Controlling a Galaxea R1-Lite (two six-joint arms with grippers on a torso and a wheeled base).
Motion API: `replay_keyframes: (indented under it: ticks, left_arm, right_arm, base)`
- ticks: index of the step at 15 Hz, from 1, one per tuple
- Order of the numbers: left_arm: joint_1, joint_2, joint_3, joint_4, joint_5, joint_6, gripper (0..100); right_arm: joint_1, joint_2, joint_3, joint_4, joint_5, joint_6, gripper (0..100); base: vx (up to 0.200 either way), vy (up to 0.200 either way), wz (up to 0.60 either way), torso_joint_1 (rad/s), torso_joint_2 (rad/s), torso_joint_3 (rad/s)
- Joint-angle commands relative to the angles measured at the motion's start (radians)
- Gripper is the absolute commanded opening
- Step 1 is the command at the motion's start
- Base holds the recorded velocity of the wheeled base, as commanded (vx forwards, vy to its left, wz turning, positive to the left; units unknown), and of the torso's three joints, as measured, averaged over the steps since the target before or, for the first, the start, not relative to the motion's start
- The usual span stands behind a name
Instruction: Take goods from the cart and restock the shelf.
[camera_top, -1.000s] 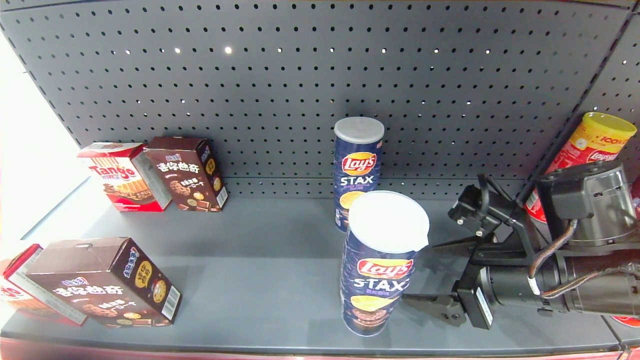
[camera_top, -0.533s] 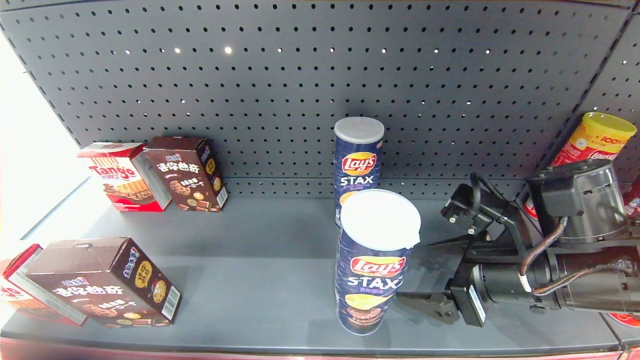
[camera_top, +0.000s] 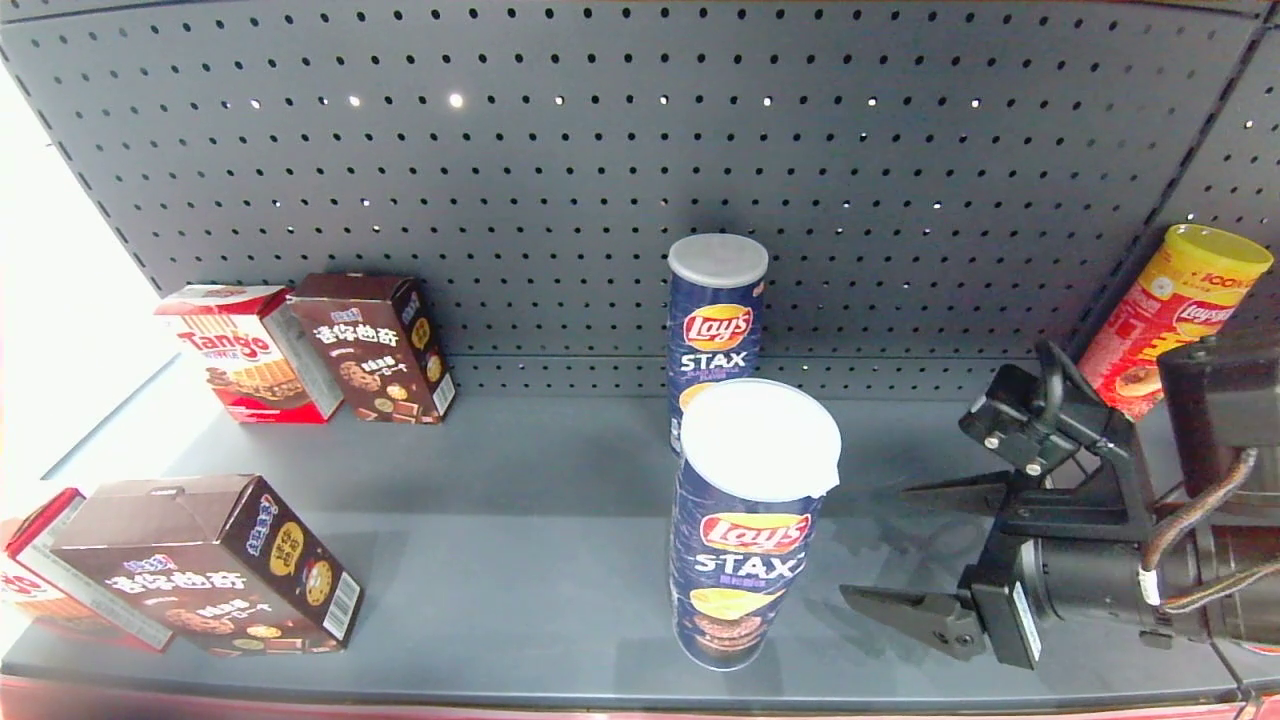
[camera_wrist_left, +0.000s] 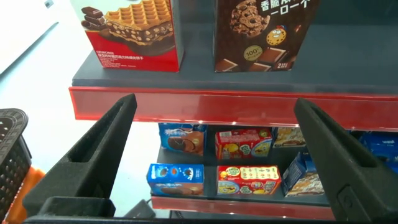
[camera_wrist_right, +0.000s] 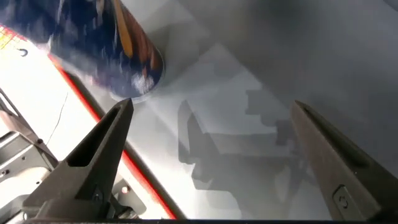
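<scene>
My right claw (camera_top: 880, 545) has drawn back toward the right edge of the head view, away from the front chip can (camera_top: 750, 530). The can shifted slightly left a moment ago and has stood still since. It stands upright at the lower centre of the frame, near the front lip of the shelf (camera_top: 520, 540). It sits directly in front of the rear chip can (camera_top: 717, 320), which stands against the pegboard back (camera_top: 600, 150).

My right claw is spread wide and holds nothing, with a clear gap between it and the can. The right wrist view shows the can's base (camera_wrist_right: 118, 56) beyond one finger.

I judge this can to be light, a stiff tube with a glossy, rather slippery wrap. It is tall enough to tip if nudged high, and it could dent under a hard squeeze. If it needs straightening, I would grip the wall at mid-height, below the plastic lid.

My left claw (camera_wrist_left: 214, 106) is also spread and empty, hanging before a lower shelf edge.

At the upper right a red-and-yellow chip can (camera_top: 1170, 310) leans. At the left stand a wafer box (camera_top: 240, 350) and a cookie box (camera_top: 375, 345), and a second cookie box (camera_top: 210, 565) lies at the lower left.
</scene>
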Motion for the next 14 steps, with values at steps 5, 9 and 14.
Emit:
replay_keyframes:
  ticks: [5,9,14]
  left_arm:
    - [0.0,0.001,0.0,0.0,0.001,-0.002,100]
    - [-0.001,0.001,0.0,0.0,0.001,-0.005,100]
    - [0.0,0.001,0.0,0.0,0.001,-0.005,100]
  right_arm:
    - [0.014,0.011,-0.017,-0.002,0.003,-0.002,100]
    - [0.026,0.034,-0.034,-0.001,0.004,-0.002,100]
    - [0.034,0.077,-0.07,-0.002,0.003,-0.002,100]
  base:
    - [0.0,0.0,0.0,0.0,0.0,0.0]
    - [0.0,0.0,0.0,0.0,0.0,0.0]
    - [0.0,0.0,0.0,0.0,0.0,0.0]
